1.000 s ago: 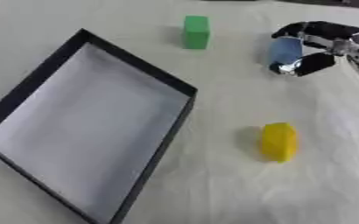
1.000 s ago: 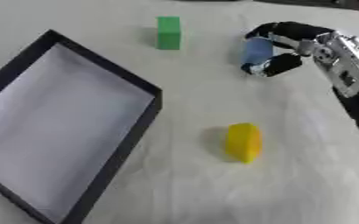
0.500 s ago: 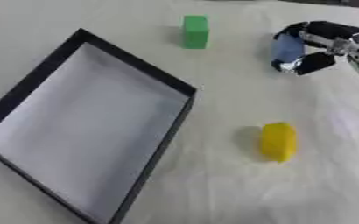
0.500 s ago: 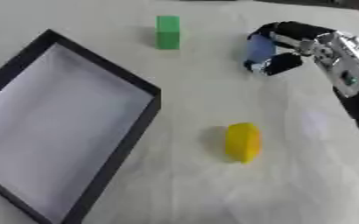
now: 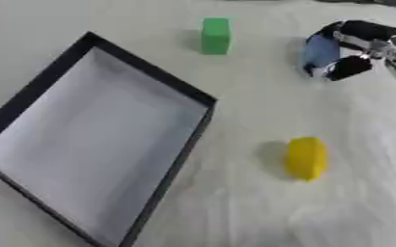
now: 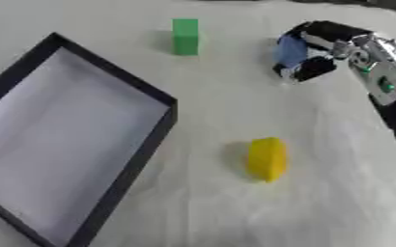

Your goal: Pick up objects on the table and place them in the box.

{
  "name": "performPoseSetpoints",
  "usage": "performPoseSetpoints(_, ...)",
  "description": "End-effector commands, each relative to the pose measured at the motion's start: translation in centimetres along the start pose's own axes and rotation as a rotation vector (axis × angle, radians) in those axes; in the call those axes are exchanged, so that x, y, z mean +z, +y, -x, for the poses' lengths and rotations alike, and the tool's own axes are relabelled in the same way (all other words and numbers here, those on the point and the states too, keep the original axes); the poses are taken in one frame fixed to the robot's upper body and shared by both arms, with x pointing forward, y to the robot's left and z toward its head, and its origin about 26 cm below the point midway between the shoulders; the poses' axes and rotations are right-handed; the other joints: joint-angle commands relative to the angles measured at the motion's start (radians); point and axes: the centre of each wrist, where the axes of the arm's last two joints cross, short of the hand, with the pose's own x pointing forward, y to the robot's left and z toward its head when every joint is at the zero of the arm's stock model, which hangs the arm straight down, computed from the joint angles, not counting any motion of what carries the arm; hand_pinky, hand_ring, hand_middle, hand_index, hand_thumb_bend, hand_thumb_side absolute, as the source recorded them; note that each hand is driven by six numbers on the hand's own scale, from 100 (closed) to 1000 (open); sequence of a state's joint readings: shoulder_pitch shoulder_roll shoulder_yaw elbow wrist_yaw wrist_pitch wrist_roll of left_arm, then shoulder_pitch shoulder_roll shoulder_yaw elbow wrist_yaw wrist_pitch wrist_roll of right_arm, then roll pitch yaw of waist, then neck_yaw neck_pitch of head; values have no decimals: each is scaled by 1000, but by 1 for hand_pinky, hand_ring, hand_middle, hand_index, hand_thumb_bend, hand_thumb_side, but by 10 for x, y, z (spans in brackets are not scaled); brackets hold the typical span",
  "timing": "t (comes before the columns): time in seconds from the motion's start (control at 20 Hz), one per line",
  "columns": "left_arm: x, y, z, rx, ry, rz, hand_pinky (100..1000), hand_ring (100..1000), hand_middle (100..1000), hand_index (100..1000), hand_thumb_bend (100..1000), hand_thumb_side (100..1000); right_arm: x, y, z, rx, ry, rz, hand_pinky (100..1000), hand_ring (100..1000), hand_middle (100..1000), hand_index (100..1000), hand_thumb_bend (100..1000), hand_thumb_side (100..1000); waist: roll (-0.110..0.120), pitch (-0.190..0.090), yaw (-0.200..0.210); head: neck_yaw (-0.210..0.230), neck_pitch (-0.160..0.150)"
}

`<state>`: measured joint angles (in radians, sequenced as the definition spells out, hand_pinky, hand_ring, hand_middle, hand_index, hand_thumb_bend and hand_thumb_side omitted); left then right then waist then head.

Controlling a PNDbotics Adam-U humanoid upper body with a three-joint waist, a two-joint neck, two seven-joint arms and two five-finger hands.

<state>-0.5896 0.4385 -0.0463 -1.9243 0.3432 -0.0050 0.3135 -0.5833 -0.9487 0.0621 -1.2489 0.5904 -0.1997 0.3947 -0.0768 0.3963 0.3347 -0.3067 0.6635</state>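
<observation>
The right hand [image 6: 324, 48] comes in from the upper right, its black fingers and thumb curled round a small blue object [image 6: 291, 50]. It appears to be held just above the counter [image 6: 201, 207], though the view is too soft to say whether its lower edge touches the cloth. The silver and black forearm runs off toward the right edge of the view.

A yellow object [image 6: 266, 158] lies on the counter toward the middle right, well apart from the hand and nearer the viewer. A green block [image 6: 184, 36] stands upright at the far side, left of the hand and beyond the far corner of the box [image 5: 193, 94].

The box sits on the left half of the counter, turned at an angle so one corner points toward the green block. Its walls are black and its floor is pale, with nothing lying in it.

The counter is covered with an off-white, slightly creased cloth. Of the room only a dark strip shows along the far edge.
</observation>
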Motion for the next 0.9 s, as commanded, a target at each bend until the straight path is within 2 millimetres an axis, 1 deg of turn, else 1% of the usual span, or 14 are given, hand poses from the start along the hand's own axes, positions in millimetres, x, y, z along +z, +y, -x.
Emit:
performPoseSetpoints(0.05, -3, 0, -6, 0, -22, 14, 862, 752, 812, 829, 242, 682, 7, -17, 3, 9, 1, 36, 770, 694, 692, 806, 209, 519, 4, -13, -2, -4, -7)
performPoseSetpoints(0.15, -3, 0, -6, 1, -21, 14, 861, 752, 811, 829, 239, 684, 7, -18, 0, 1, -8, 54, 760, 660, 679, 793, 206, 511, 4, -15, -2, -6, -6)
performPoseSetpoints(0.2, -3, 0, -6, 1, -21, 14, 860, 750, 810, 829, 236, 686, 7, -19, 0, -3, -9, 63, 755, 639, 673, 768, 189, 498, 4, -15, -2, -7, -6)
performPoseSetpoints(0.35, -2, 1, -6, 1, -20, 12, 859, 749, 808, 829, 235, 687, 7, -18, -2, -11, -14, 71, 751, 639, 670, 726, 154, 468, 5, -18, -2, -9, -4)
performPoseSetpoints(0.65, -2, 0, -5, 3, -13, 13, 858, 747, 806, 829, 230, 689, 8, -21, -5, -29, -37, 71, 756, 637, 672, 715, 101, 432, 5, -24, -6, -10, 2)
performPoseSetpoints(0.9, -1, 1, -5, 3, -13, 9, 858, 747, 807, 829, 232, 685, 12, -29, -7, -48, -51, 95, 765, 639, 676, 713, 100, 409, 4, -36, -7, -13, 10)
